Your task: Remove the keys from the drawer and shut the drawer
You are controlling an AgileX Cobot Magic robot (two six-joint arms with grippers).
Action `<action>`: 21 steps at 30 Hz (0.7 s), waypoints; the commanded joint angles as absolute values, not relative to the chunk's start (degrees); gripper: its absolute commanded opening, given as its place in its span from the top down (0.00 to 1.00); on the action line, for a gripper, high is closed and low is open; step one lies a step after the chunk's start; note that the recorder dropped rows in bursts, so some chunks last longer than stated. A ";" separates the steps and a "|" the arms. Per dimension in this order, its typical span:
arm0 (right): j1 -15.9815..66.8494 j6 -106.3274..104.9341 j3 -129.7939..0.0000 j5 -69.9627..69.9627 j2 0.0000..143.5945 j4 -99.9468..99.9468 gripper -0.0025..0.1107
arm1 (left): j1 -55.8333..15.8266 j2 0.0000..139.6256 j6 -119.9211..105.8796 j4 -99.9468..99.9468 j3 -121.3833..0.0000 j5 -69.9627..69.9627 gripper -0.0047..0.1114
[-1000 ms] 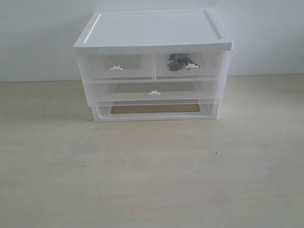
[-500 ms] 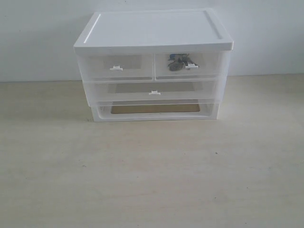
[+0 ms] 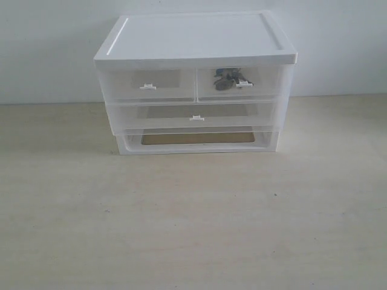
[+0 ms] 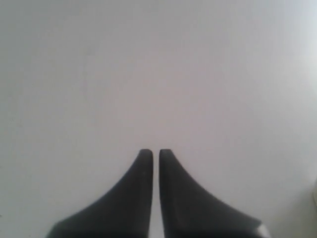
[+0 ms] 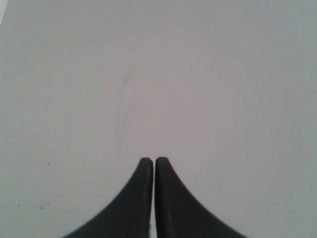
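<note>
The keys (image 3: pixel 226 78) show as a dark bunch with a bit of blue through the translucent front of the drawer (image 3: pixel 266 83), the right one of the cabinet's top pair, which sits pushed in. Neither arm appears in the exterior view. My left gripper (image 4: pixel 155 151) is shut with nothing between its dark fingers, facing a plain pale surface. My right gripper (image 5: pixel 154 159) is likewise shut and empty over a pale surface.
The white plastic cabinet (image 3: pixel 193 36) stands at the back of a light wooden table (image 3: pixel 193 229), against a white wall. Its left top drawer (image 3: pixel 148 84) and the full-width drawer (image 3: pixel 196 115) below are pushed in. An open slot (image 3: pixel 196 138) lies at the cabinet's bottom.
</note>
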State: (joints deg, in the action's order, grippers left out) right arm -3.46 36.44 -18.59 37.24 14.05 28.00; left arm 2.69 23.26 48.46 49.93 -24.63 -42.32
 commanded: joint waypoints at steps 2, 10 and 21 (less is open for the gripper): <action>-3.95 44.86 -24.22 35.15 22.73 36.05 0.98 | 2.85 36.26 50.65 57.25 -28.42 -40.31 0.92; -3.95 51.72 -26.95 36.76 36.77 45.50 0.98 | 2.85 56.05 42.45 58.01 -28.84 -51.86 0.92; -3.95 50.42 -27.66 43.11 53.81 48.11 0.98 | 1.93 81.43 9.03 52.45 -30.20 -66.76 0.92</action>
